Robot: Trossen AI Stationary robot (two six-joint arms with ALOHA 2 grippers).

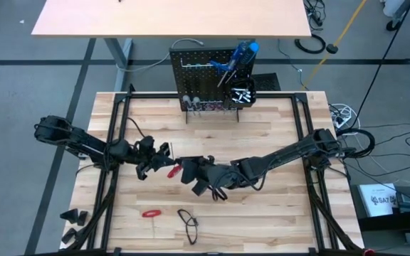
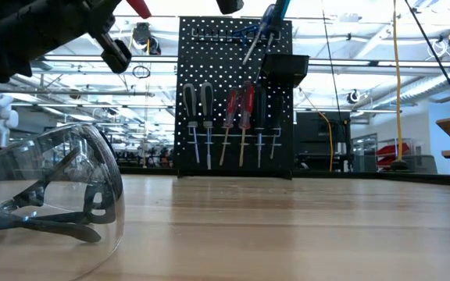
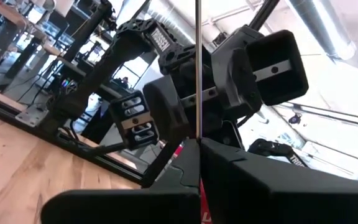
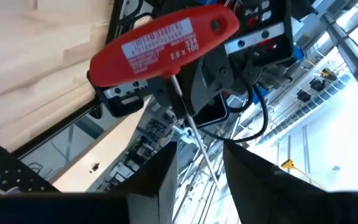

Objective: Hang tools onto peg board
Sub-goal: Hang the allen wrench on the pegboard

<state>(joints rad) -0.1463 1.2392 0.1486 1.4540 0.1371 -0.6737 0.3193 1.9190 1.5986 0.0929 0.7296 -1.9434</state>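
Left hand (image 1: pixel 164 158): mid-table, clamped tight on the red T-handle driver (image 4: pixel 163 43).
Right hand (image 1: pixel 191 173): just beside it, fingers narrowed around the driver's thin steel shaft (image 4: pixel 194 140); whether they're touching it yet I can't tell.
Peg board (image 2: pixel 235 94): upright at the far edge, black perforated metal, screwdrivers on its hooks.
Risk: smooth, skinny rod — if the left hand lets go early, the top-heavy plastic handle could swing or slip free.
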